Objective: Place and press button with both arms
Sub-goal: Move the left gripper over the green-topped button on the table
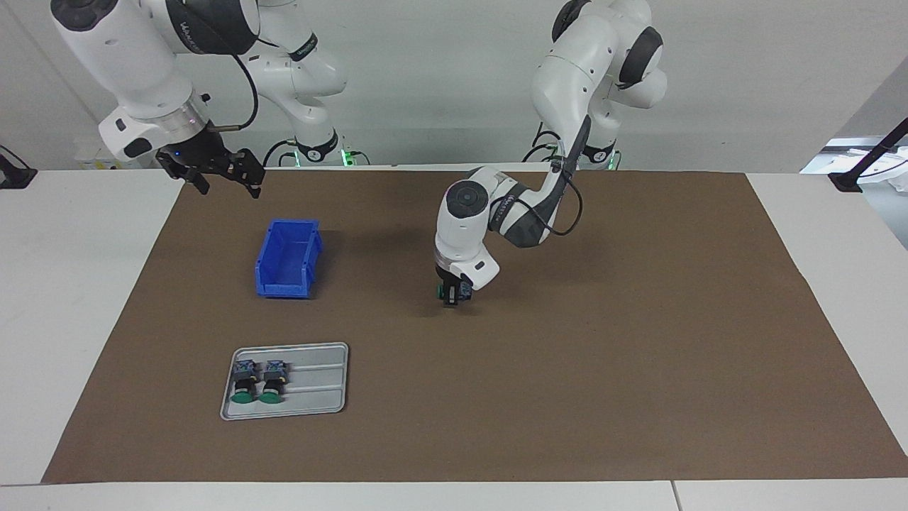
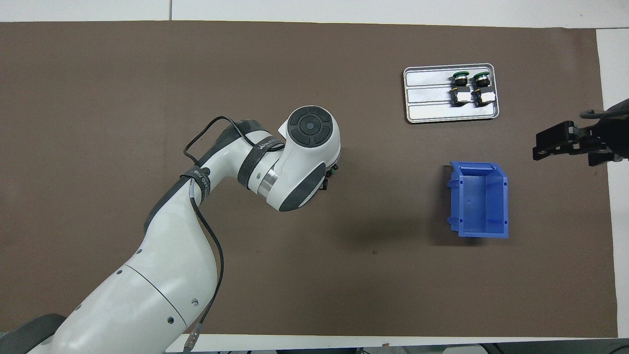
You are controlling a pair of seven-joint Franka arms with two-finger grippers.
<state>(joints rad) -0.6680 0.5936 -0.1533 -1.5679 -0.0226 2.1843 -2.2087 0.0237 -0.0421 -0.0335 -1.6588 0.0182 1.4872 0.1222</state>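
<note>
My left gripper is closing on a button with a green cap and blue-grey block, which stands on the middle of the brown mat. In the overhead view the wrist hides most of it; only a green edge of the button shows. Two more buttons lie side by side in the grey tray; they also show in the overhead view. My right gripper waits in the air over the mat's edge at the right arm's end, fingers spread, holding nothing; it also shows in the overhead view.
A blue open bin stands on the mat toward the right arm's end, nearer to the robots than the tray; it also shows in the overhead view. White table surrounds the brown mat.
</note>
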